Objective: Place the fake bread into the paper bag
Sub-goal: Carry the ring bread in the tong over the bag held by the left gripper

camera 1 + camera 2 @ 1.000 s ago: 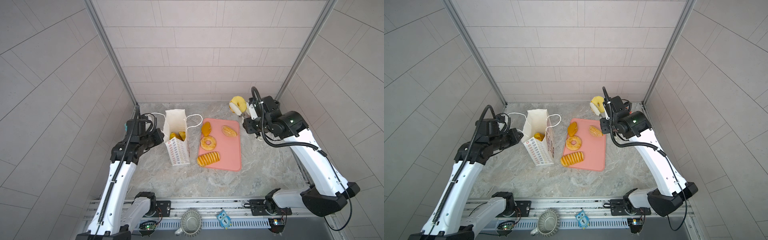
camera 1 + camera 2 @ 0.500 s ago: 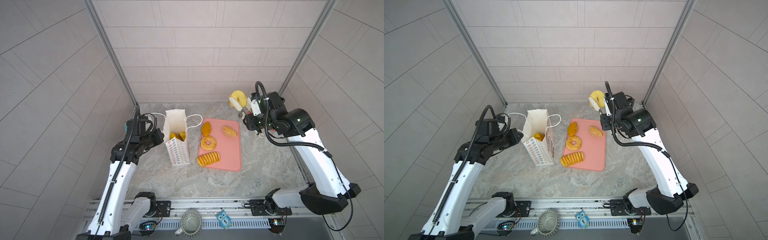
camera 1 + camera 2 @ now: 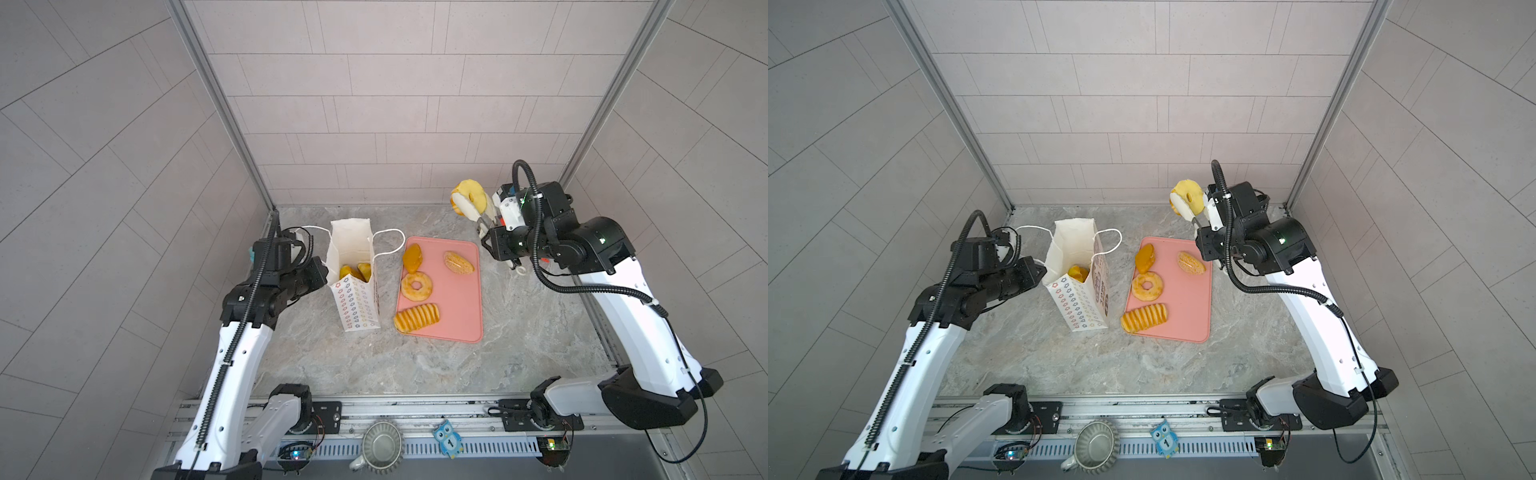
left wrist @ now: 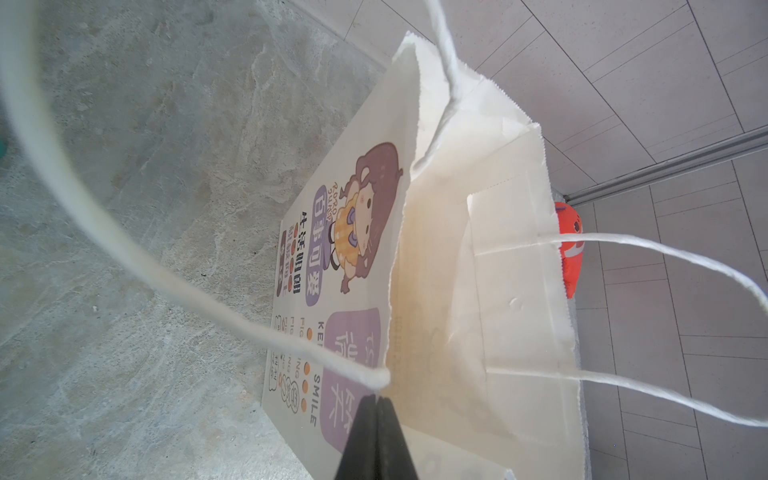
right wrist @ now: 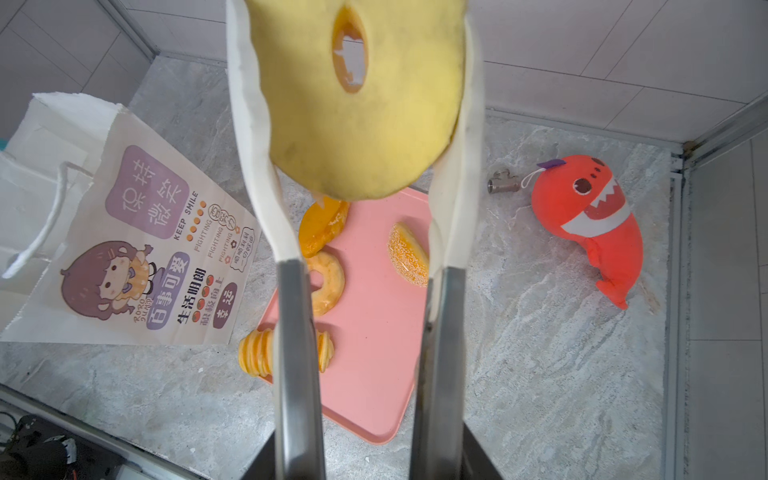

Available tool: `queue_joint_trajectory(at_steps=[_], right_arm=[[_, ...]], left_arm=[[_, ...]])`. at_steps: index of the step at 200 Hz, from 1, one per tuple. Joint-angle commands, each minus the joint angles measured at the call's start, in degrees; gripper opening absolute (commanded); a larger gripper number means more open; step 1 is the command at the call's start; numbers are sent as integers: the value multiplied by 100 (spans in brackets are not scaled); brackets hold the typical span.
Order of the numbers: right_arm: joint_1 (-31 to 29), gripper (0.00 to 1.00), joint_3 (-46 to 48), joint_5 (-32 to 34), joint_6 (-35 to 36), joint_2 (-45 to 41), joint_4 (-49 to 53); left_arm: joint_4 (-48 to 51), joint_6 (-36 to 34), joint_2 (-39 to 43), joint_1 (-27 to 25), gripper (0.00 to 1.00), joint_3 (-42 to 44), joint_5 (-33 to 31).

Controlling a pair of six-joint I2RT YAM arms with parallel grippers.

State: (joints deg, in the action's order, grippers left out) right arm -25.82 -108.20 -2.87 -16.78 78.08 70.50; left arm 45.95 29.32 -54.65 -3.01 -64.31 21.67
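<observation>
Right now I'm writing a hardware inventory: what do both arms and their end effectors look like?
The left arm and right arm have white links, black joints and black ribbed hoses. The left end effector has black fingers; the right end effector has long steel fingers with white padded tips.

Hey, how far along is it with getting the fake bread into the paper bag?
Done: at least two pieces show inside the paper bag, whose rim the left gripper pinches. In hand: the right gripper holds a pale ring doughnut aloft. Left: four on the pink tray: orange loaf, sprinkled bun, golden ring doughnut, ridged roll.
</observation>
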Motion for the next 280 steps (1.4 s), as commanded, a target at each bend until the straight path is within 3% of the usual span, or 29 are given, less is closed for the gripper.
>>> queue_joint_trajectory(at_steps=[1,101,210,280], right_arm=[[-19,45,-17,-287,-78,-187,-339],[-384,45,-53,-828,-295,-150,-708],[-1548,45,-836,-339,-239,450,-551],[-2485,44,-1755,314,-50,1284,-140]], left_arm=[[91,-67,47,20,5,-125,2],[94,-71,48,24,4,-119,-5],[105,-76,67,20,5,-110,-14],[103,-83,69,29,4,-116,4]])
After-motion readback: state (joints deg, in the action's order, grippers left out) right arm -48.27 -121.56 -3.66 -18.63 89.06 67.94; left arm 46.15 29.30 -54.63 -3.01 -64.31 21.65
